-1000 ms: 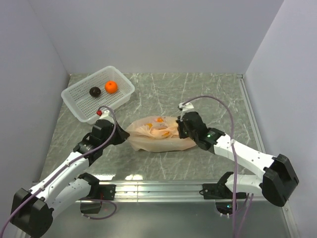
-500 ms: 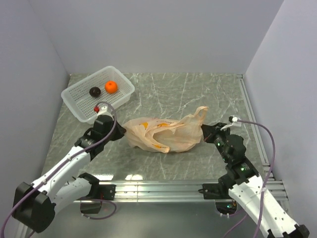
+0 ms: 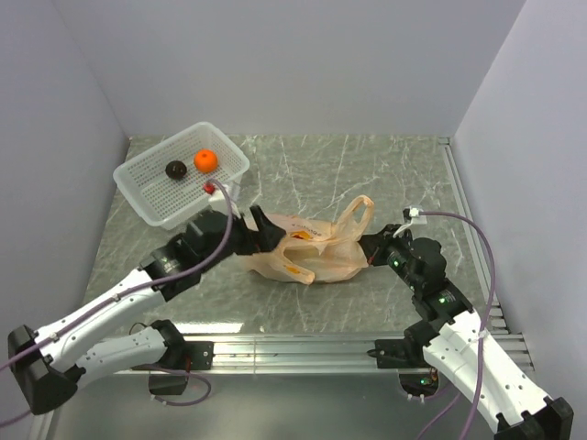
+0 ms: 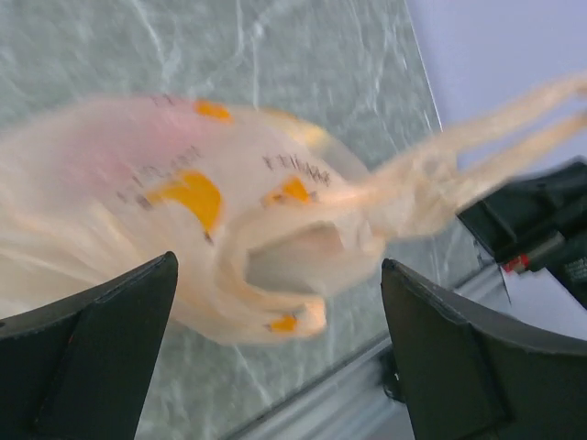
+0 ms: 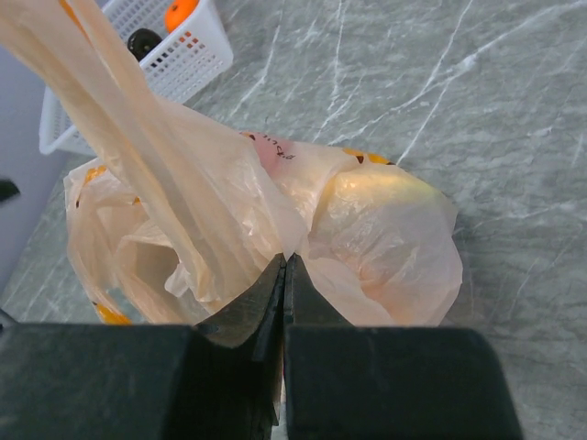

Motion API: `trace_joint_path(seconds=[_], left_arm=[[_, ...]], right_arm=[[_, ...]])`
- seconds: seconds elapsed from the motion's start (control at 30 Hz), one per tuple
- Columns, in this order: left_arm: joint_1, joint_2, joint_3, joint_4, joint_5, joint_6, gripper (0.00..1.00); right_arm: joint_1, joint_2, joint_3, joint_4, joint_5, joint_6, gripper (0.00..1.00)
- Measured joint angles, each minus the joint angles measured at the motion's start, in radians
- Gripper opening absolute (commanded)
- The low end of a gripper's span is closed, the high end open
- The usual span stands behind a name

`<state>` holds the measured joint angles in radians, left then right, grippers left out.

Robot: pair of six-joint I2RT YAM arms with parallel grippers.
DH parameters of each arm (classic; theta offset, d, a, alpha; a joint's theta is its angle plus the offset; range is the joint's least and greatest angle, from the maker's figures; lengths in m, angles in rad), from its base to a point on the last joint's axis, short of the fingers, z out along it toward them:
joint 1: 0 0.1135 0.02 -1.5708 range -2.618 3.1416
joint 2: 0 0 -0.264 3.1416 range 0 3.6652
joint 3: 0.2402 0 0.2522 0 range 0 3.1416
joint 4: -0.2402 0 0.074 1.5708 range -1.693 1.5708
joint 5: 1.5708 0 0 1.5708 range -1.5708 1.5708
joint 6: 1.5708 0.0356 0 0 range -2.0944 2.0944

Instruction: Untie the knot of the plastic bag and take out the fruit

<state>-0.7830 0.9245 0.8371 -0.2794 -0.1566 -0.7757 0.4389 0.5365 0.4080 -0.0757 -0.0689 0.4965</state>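
The peach plastic bag (image 3: 312,252) lies slumped mid-table, one handle loop (image 3: 358,213) sticking up. No tied knot shows; the handles hang apart and the bag's mouth (image 4: 293,266) gapes. My left gripper (image 3: 264,233) is open at the bag's left end, its fingers (image 4: 101,348) wide on either side of the mouth and touching nothing. My right gripper (image 3: 370,249) is shut on a fold of the bag's right side (image 5: 284,261), with a handle strip (image 5: 101,82) stretched up past it. The fruit shows only as yellow (image 5: 385,188) and pink (image 5: 275,151) patches through the plastic.
A white mesh basket (image 3: 151,192) stands at the back left with an orange tangerine (image 3: 204,161) and a dark brown round fruit (image 3: 175,170) in it. The metal rail (image 3: 303,348) runs along the table's near edge.
My left gripper has let go of the bag's left edge, opened wide and pushed right toward the bag's mouth. My right gripper keeps its grip and has shifted slightly right and up.
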Motion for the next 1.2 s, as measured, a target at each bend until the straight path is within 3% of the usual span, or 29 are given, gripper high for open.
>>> trace_joint_path(seconds=[0.27,0.47,0.57,0.6,0.67,0.7,0.77,0.97,1.2], left_arm=[[-0.244,0.051,-0.166,-0.005,-0.282,-0.242,0.91],[-0.303,0.128,-0.180,0.018,-0.451,-0.342,0.83],[-0.303,0.171,-0.180,0.038,-0.504,-0.367,0.71],[-0.303,0.179,-0.180,0.042,-0.516,-0.370,0.52],[-0.300,0.188,-0.178,0.051,-0.537,-0.370,0.31],[-0.291,0.193,-0.175,0.046,-0.544,-0.366,0.12],[-0.260,0.199,-0.161,0.021,-0.546,-0.349,0.01],[-0.003,0.127,-0.136,-0.072,-0.465,-0.184,0.00],[0.240,0.035,-0.045,-0.166,-0.105,0.064,0.01]], right_arm=[[0.005,0.002,0.002,0.000,-0.008,-0.014,0.00],[0.008,0.004,0.002,0.000,-0.013,-0.017,0.00],[0.009,0.004,0.002,0.000,-0.013,-0.019,0.00],[0.010,0.004,0.002,-0.001,-0.011,-0.019,0.00],[0.010,0.003,0.003,-0.010,-0.007,-0.021,0.00],[0.010,0.003,0.006,-0.020,0.002,-0.023,0.00],[0.010,0.002,0.020,-0.054,0.040,-0.022,0.00],[0.008,0.000,0.090,-0.182,0.255,0.013,0.00],[-0.013,0.057,0.167,-0.242,0.275,0.056,0.00]])
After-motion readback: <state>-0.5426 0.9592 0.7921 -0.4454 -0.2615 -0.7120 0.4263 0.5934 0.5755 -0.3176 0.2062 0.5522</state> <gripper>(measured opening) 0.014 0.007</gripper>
